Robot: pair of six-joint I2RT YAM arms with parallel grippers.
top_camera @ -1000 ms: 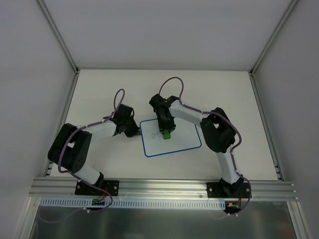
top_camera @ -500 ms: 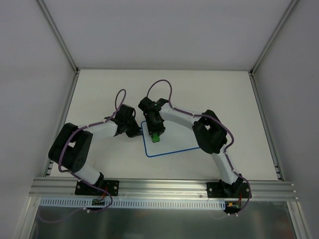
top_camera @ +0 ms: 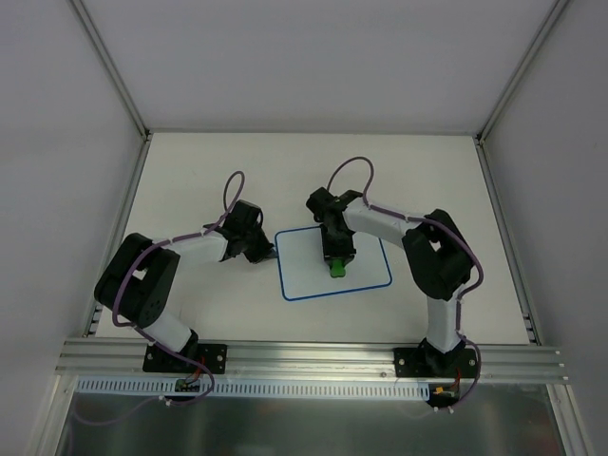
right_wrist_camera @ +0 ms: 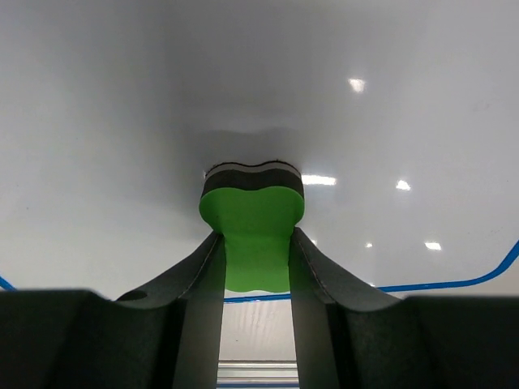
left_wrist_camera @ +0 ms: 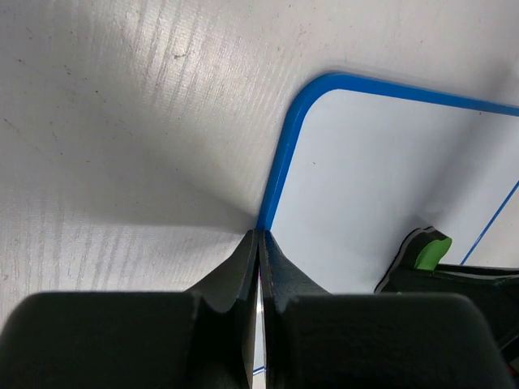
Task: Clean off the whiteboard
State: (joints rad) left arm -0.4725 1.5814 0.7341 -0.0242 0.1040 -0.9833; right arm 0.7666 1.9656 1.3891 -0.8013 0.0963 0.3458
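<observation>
The whiteboard (top_camera: 366, 274), white with a thin blue border, lies flat on the table between the arms. No marks show on its bare surface. My right gripper (top_camera: 335, 264) is shut on the green eraser (top_camera: 336, 271) and presses it on the board's middle. In the right wrist view the eraser (right_wrist_camera: 251, 207) sits between my fingers (right_wrist_camera: 195, 275), its dark felt on the board (right_wrist_camera: 162, 121). My left gripper (top_camera: 270, 254) is at the board's left edge. In the left wrist view it (left_wrist_camera: 259, 233) is shut on the blue border, near the rounded corner of the board (left_wrist_camera: 381, 162).
The white table (top_camera: 190, 180) is walled by white panels at the back and sides. An aluminium rail (top_camera: 313, 356) runs along the near edge, holding both arm bases. The eraser also shows in the left wrist view (left_wrist_camera: 427, 250).
My right gripper swept the eraser to the board's left side, then back right to its middle. The dark mark seen a second ago no longer shows. The board and left gripper shifted slightly right.
</observation>
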